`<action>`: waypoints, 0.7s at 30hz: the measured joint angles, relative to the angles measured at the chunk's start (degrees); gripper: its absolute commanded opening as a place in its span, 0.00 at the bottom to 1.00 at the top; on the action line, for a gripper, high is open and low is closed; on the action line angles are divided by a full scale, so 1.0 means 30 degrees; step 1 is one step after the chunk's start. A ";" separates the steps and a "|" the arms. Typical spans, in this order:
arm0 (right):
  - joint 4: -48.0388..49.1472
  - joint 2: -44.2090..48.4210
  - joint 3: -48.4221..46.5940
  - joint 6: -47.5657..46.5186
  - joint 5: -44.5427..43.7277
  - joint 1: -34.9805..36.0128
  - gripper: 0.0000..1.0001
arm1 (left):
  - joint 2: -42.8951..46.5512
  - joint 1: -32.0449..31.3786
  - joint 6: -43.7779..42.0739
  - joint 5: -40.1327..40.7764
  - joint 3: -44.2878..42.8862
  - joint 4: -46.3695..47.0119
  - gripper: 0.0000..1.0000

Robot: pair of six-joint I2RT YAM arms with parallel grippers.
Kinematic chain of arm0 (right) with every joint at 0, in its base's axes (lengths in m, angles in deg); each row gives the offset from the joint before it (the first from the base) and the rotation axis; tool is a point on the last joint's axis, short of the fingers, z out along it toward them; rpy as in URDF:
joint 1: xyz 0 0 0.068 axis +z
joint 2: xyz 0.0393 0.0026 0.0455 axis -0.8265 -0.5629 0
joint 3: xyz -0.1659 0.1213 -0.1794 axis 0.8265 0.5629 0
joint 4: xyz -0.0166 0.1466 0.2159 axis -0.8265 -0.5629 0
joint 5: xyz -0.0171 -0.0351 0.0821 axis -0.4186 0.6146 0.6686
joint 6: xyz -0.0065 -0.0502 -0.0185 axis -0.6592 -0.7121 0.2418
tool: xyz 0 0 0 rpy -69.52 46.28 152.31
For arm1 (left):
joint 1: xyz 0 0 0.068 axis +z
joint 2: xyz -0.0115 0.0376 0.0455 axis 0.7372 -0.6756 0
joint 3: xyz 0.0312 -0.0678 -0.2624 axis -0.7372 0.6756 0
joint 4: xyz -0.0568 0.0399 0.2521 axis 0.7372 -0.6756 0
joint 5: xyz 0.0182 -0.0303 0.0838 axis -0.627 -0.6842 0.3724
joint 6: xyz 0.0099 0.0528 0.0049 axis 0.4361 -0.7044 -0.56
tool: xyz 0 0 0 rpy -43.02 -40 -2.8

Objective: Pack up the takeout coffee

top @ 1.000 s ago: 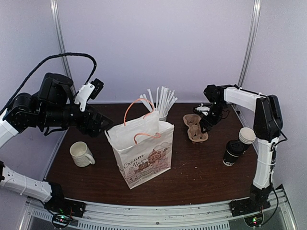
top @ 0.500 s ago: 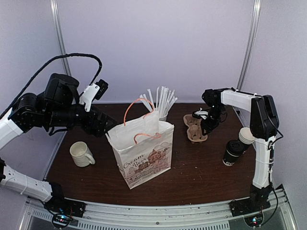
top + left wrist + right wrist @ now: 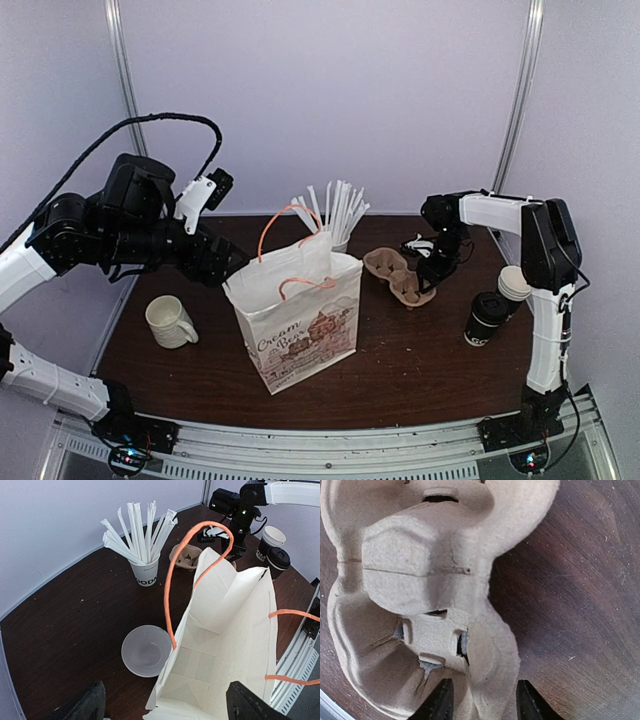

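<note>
The takeout coffee (image 3: 486, 318), a black cup with a black lid, stands at the right side of the table; it also shows in the left wrist view (image 3: 278, 561). My right gripper (image 3: 432, 268) is part open around the rim of a brown cardboard cup carrier (image 3: 396, 274), well left of the coffee. In the right wrist view the fingers straddle the carrier's wall (image 3: 430, 570). My left gripper (image 3: 225, 268) is open and empty, hovering over the left edge of the open white paper bag (image 3: 300, 320). The bag's inside (image 3: 235, 630) looks empty.
An open black cup with a white inside (image 3: 515, 283) stands right behind the coffee. A white cup of stirrer sticks (image 3: 335, 215) stands behind the bag. A cream mug (image 3: 170, 322) sits at the left. A translucent round lid (image 3: 146, 650) lies beside the bag.
My right gripper has dragged and turned the carrier so that it now reaches further left toward the bag. My left arm has moved right, closer over the bag's edge.
</note>
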 measured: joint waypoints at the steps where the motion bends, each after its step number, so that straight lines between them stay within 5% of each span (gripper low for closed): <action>1: 0.0007 0.0000 -0.0007 0.0080 0.0087 0.0000 0.45 | -0.0051 0.0000 0.0000 -0.0029 0.0000 0.0000 0.87; 8: -0.0138 -0.0007 -0.0444 -0.0029 0.1020 0.0000 0.32 | -0.0117 0.0000 0.0124 -0.0175 0.0000 0.0000 0.87; 21: -0.0364 0.1749 0.2528 -0.1122 0.1384 0.0561 0.27 | -0.0211 0.0000 0.0117 -0.0219 0.0000 0.0051 0.88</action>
